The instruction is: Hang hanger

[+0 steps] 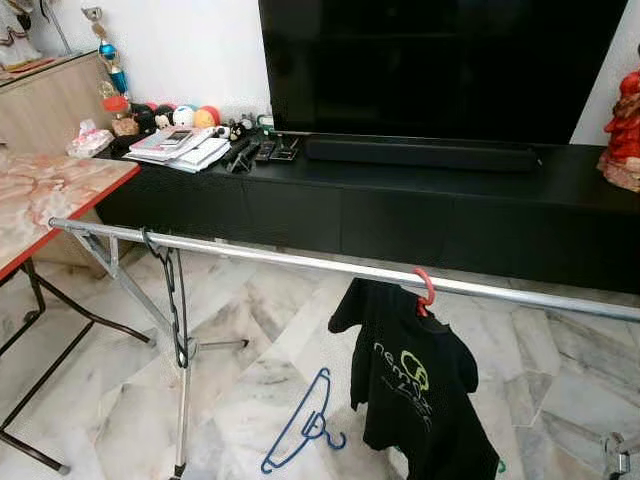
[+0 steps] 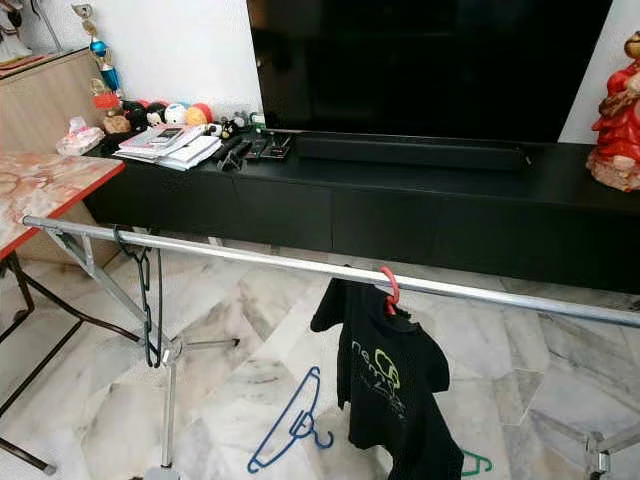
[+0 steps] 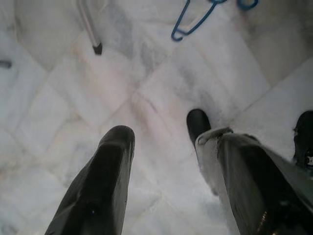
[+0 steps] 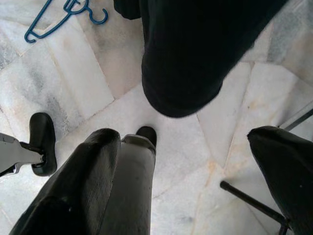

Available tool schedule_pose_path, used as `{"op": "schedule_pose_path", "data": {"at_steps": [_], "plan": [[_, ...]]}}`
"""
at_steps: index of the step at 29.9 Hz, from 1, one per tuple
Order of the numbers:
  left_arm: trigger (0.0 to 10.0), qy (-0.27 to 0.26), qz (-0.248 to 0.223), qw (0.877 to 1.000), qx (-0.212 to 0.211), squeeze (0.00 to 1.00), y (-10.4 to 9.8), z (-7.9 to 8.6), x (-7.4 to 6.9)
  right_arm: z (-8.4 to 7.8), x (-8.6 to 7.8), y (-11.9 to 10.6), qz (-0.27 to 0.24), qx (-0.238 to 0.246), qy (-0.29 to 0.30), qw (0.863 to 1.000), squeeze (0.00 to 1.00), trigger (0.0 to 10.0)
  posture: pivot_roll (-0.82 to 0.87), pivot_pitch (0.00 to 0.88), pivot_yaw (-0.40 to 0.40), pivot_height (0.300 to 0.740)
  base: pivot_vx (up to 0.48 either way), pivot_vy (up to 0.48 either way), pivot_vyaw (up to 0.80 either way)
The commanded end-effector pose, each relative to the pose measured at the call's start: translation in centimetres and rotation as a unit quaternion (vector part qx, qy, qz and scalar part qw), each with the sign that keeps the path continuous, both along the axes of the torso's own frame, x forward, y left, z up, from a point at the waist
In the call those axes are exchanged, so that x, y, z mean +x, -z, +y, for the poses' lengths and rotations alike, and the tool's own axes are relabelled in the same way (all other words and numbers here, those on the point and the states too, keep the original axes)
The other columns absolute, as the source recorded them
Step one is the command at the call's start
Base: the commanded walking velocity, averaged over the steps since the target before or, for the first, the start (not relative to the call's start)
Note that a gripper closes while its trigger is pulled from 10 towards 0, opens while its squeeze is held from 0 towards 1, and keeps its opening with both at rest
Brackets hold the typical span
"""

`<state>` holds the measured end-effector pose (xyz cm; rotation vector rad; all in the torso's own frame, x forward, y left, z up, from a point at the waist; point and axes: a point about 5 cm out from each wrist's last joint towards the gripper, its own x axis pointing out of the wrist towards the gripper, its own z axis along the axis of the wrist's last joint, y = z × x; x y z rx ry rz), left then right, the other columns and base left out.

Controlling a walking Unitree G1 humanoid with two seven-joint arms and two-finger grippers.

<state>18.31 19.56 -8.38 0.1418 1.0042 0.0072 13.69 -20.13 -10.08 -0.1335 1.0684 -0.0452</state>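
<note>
Blue hanger (image 1: 300,425) flat on marble floor (empty), below metal rail (image 1: 300,260).

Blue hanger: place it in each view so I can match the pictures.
Left eye view: blue hanger flat on the floor, lower centre, left of the black shirt.
Right eye view: same spot, left of the shirt.
Left wrist view: part of it at the edge.
Right wrist view: part of it in a corner.
Shared landmark: the marble floor.
</note>
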Motion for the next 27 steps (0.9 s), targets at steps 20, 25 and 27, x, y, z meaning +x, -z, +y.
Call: {"op": "schedule_pose_path", "data": {"at_steps": [20, 25, 27], "plan": [[10.0, -0.018, 0.011, 1.0, -0.008, 0.0, 0.2, -0.3, -0.3, 0.1, 0.2, -0.1, -0.006, 0.012, -0.011, 1.0, 0.0, 10.0, -0.02, 0.0, 0.037, 0.74, 0.0, 0.0, 0.08], [10.0, -0.015, 0.016, 1.0, -0.008, 0.0, 0.3, -0.4, -0.5, 0.1, 0.2, -0.1, -0.004, 0.016, -0.009, 1.0, 0.0, 10.0, -0.01, 0.002, 0.037, 0.74, 0.0, 0.247, 0.65], [10.0, -0.013, 0.016, 1.0, -0.007, 0.0, 0.3, -0.3, -0.5, 0.1, 0.2, -0.1, -0.006, 0.018, 0.002, 1.0, 0.0, 10.0, -0.01, 0.008, 0.038, 0.74, 0.0, 0.48, 0.0]]}}
